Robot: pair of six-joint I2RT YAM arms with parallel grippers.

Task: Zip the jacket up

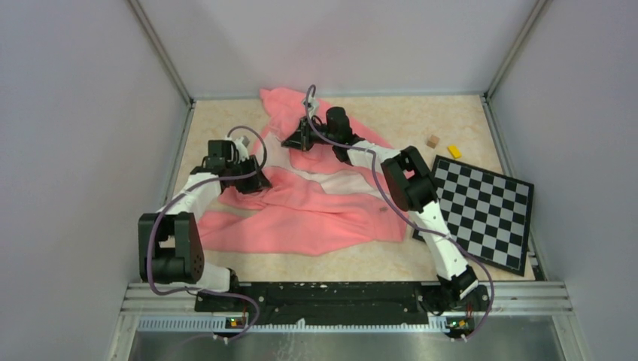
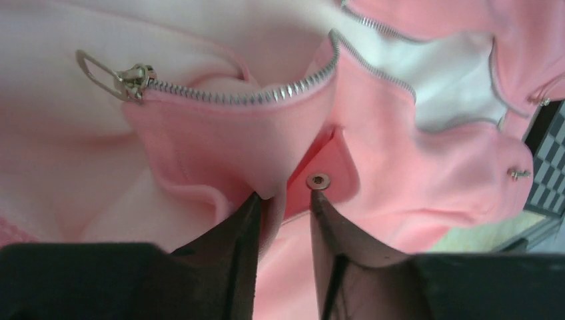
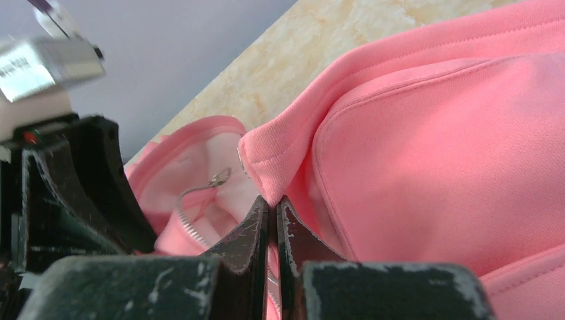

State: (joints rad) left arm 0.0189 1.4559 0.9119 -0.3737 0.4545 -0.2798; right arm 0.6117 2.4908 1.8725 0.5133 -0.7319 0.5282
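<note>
The salmon-pink jacket lies crumpled and unzipped across the table, its paler lining showing. My left gripper is at the jacket's left side. In the left wrist view it is partly open around a fold of the front edge, just below the zipper teeth. The zipper slider sits at the upper left and a metal snap by the right fingertip. My right gripper is farther back. In the right wrist view it pinches the ribbed corner of the jacket, with a zipper pull just left.
A checkerboard lies on the table at the right, partly under the right arm. A small wooden cube and a yellow block sit behind it. Grey walls close in the table on three sides.
</note>
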